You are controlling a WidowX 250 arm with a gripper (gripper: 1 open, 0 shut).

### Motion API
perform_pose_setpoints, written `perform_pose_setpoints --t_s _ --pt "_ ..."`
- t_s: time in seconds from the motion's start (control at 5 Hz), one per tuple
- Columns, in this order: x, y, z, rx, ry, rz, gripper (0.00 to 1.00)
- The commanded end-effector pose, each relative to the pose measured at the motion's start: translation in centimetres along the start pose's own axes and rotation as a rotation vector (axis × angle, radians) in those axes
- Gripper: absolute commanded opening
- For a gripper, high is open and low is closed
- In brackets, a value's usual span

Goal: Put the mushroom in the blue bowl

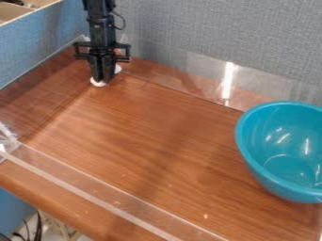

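The mushroom is located on the wooden table, at the far left part of its surface, near the corner where the blue-grey side wall and the grey back wall meet. It is largely hidden by the jaws; only whitish portions are visible, one low on the near side and a smaller one to the right.

The robot arm enters from the top edge of the view and reaches downward, black in color, with a thin cable looping at its right side. The jaws are drawn in close together at the mushroom, their dark fingers overlapping it. Whether they are pinching it firmly cannot be told at this size. Clearance between the mushroom and the table cannot be determined either.

The blue bowl is positioned at the right edge of the table, well apart from the jaws and the mushroom. Its opening is visible, with bright reflections on the inner surface, and its right side is cut off by the view.

A clear, crinkled item is noted at the left edge of the view. A transparent strip runs along the near edge of the table. A bright reflection is recorded on the strip by the far edge.
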State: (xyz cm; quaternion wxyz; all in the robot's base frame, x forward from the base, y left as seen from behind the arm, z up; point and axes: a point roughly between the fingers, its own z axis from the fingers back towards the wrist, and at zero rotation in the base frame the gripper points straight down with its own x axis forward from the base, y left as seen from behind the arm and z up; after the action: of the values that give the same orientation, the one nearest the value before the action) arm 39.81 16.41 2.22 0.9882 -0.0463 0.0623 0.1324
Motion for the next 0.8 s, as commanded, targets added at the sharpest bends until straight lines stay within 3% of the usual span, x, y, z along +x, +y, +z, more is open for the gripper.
perform_pose_setpoints --t_s 0.0,0.6 --pt "-0.8 0.7 -0.2 -0.032 0.009 0.000 0.00" --pt "-2.9 -2.1 7.7 -0.078 -0.114 -0.081 0.00"
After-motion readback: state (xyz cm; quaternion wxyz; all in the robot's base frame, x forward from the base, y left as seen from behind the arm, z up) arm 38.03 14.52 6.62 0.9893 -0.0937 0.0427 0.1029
